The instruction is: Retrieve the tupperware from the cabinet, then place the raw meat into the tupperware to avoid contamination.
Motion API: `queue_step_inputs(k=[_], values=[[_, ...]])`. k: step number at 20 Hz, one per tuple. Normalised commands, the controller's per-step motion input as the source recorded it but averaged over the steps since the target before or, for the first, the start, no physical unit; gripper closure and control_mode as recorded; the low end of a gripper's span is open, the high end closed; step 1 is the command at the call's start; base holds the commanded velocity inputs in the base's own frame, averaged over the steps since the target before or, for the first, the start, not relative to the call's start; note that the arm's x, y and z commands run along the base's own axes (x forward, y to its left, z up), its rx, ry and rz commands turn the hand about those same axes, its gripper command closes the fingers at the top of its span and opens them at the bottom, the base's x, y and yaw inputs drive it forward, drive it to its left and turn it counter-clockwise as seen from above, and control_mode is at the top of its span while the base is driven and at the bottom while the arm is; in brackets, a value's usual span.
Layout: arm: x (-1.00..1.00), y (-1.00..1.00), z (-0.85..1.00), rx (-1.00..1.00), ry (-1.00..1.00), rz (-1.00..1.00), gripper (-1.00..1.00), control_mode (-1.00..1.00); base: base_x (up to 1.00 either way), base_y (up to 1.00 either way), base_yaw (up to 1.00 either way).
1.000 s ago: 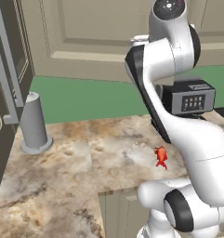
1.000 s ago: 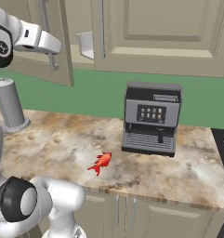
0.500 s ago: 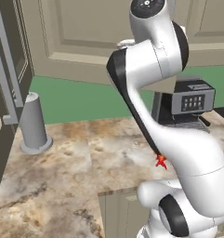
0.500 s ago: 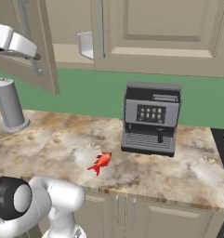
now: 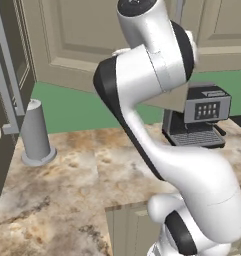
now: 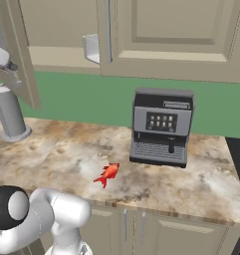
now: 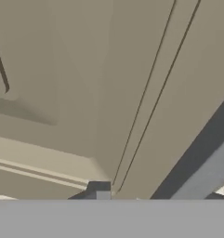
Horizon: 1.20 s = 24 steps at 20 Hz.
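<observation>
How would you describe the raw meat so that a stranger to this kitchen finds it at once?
Start at the coffee machine on the marbled counter. Just left of its front, lying on the bare stone, is the raw meat: a tiny bright red-orange chunk, the only vivid thing among greys and beiges.

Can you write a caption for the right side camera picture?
Red raw meat lies on the counter beside the coffee machine.

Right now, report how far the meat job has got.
Done: the cabinet door is swung open, and the tupperware shows on the shelf inside. In hand: nothing visibly; the hand view faces a door panel close up. Left: take out the tupperware, then put the meat, lying on the counter, into it.
</observation>
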Motion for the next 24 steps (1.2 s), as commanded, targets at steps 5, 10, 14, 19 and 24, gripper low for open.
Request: queue_step_inputs(k=[5, 10, 14, 19, 24], values=[[-0.14, 0.82, -0.22, 0.00, 0.06, -0.05, -1.00, -1.00, 0.00, 0.00, 0.00], [-0.16, 0.23, -0.03, 0.00, 0.00, -0.05, -1.00, -1.00, 0.00, 0.00, 0.00], [-0.40, 0.01, -0.02, 0.00, 0.00, -0.05, -1.00, -1.00, 0.00, 0.00, 0.00], [-0.82, -0.27, -0.03, 0.03, -0.02, -0.02, -1.00, -1.00, 0.00, 0.00, 0.00], [-0.89, -0.61, -0.11, 0.11, 0.00, -0.04, -1.00, -1.00, 0.00, 0.00, 0.00]])
